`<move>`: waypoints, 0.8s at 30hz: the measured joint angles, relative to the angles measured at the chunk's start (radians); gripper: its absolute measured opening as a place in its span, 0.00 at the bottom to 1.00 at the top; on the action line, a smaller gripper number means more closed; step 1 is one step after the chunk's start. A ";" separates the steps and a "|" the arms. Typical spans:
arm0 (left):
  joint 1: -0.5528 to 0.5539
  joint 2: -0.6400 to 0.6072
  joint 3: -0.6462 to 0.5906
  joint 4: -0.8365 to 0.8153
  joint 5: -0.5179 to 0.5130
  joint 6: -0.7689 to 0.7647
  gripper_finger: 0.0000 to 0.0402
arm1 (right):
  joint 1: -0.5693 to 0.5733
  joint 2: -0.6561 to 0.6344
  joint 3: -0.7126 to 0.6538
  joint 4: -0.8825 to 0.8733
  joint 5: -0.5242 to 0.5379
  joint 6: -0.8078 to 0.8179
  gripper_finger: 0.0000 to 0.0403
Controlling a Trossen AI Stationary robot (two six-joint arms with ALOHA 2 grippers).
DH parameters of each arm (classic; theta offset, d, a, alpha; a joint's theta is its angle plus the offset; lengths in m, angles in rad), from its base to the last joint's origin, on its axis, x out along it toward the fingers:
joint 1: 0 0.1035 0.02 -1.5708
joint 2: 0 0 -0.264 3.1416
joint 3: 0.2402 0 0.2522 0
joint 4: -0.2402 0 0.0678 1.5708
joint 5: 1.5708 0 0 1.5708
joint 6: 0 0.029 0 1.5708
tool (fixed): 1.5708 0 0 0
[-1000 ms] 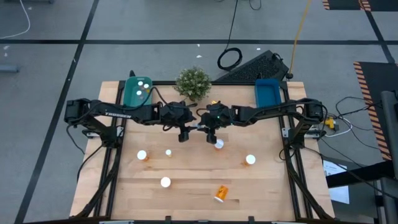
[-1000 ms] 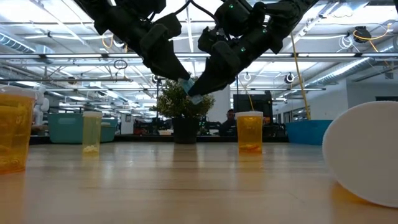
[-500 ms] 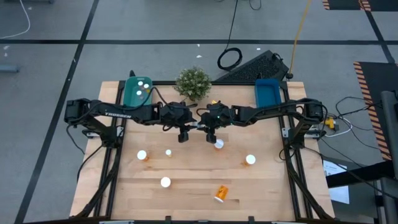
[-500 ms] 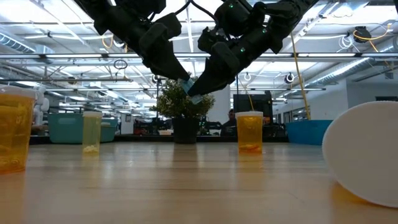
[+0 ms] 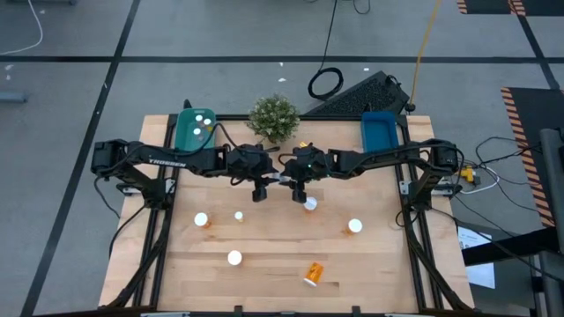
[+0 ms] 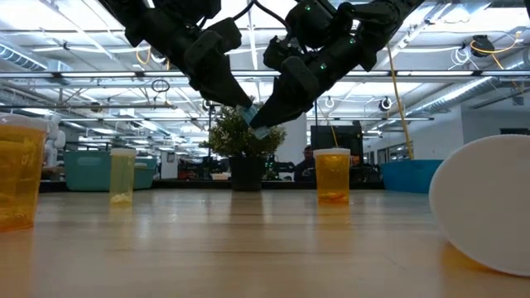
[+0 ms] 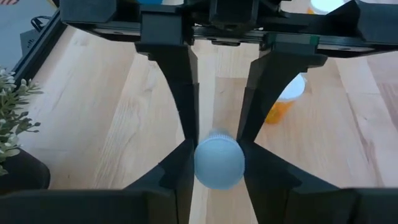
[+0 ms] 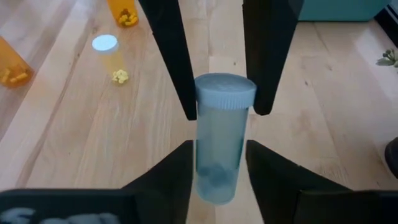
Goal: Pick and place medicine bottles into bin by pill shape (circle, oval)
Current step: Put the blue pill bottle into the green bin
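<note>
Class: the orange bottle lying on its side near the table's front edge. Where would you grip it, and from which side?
Grip the orange bottle mid-body, from straight above, jaws closing across its long axis. Lying flat, it offers its round sides; its white cap points sideways.

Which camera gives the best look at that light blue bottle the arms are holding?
The right wrist view: the light blue bottle shows full-length, pills inside. The left wrist view shows only its cap; low view a sliver; high view hides it.
</note>
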 joint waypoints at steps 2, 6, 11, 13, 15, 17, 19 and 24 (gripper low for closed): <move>0.000 0.000 0.000 -0.013 0.000 0.000 0.31 | 0.000 -0.007 -0.001 -0.014 0.000 -0.004 0.41; 0.000 -0.009 0.000 -0.085 0.000 -0.007 0.31 | -0.002 -0.040 -0.001 -0.061 0.001 -0.007 0.52; 0.000 -0.031 0.001 -0.152 -0.004 -0.033 0.31 | 0.000 -0.117 -0.001 -0.168 0.093 -0.045 0.62; 0.000 -0.048 0.001 -0.162 -0.008 -0.046 0.31 | 0.000 -0.161 -0.001 -0.245 0.122 -0.068 0.64; 0.000 -0.070 0.002 -0.194 -0.008 -0.058 0.31 | 0.000 -0.207 -0.001 -0.319 0.127 -0.093 0.65; 0.000 -0.099 0.000 -0.227 -0.018 -0.072 0.31 | 0.000 -0.253 -0.004 -0.381 0.127 -0.113 0.65; 0.000 -0.142 0.002 -0.256 -0.031 -0.082 0.31 | 0.000 -0.295 -0.018 -0.418 0.126 -0.132 0.65; 0.000 -0.277 0.001 -0.393 -0.065 -0.131 0.31 | 0.000 -0.414 -0.093 -0.419 0.126 -0.174 0.63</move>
